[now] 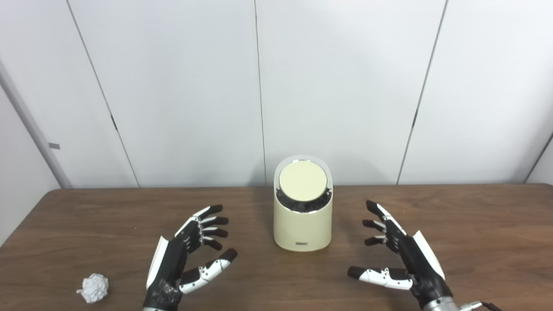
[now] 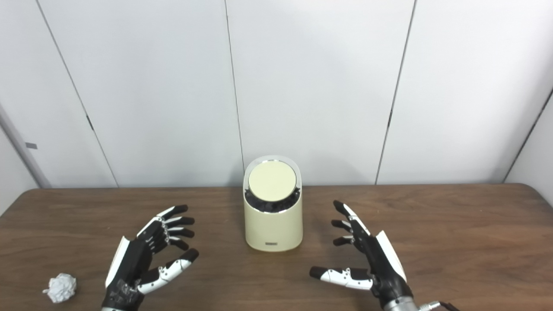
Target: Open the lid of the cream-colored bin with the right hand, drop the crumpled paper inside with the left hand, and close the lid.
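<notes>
Nearest of all, at the front-left corner of the table (image 1: pixel 475 216), the crumpled paper (image 1: pixel 93 288) is seen lying on the wood, a white ball untouched, just left of the left wrist and apart from it. Beside it the left hand (image 1: pixel 188 255) is held above the front edge, palm turned inward, fingers spread and thumb stretched toward the middle; nothing is gripped, and the hand is plainly released. Across on the right side of the front edge, the right hand (image 1: pixel 399 257) is mirrored: palm inward, fingers (image 1: pixel 378 224) fanned apart, thumb pointed left along the table, nothing grasped there either. A bit of cable is glimpsed at the right wrist by the bottom edge.

Between the two hands and a little farther back, the cream-colored bin (image 1: pixel 302 224) is stood upright at the middle of the table, well clear of both hands. Its round lid (image 1: pixel 301 180) is set on the slanted top, facing forward, with a dark band and a shiny ring seen under its lower rim; whether it is fully seated cannot be told. A small dark label is seen low on the front wall.

Behind the far edge, the white panelled wall (image 1: pixel 345 86) is seen.
</notes>
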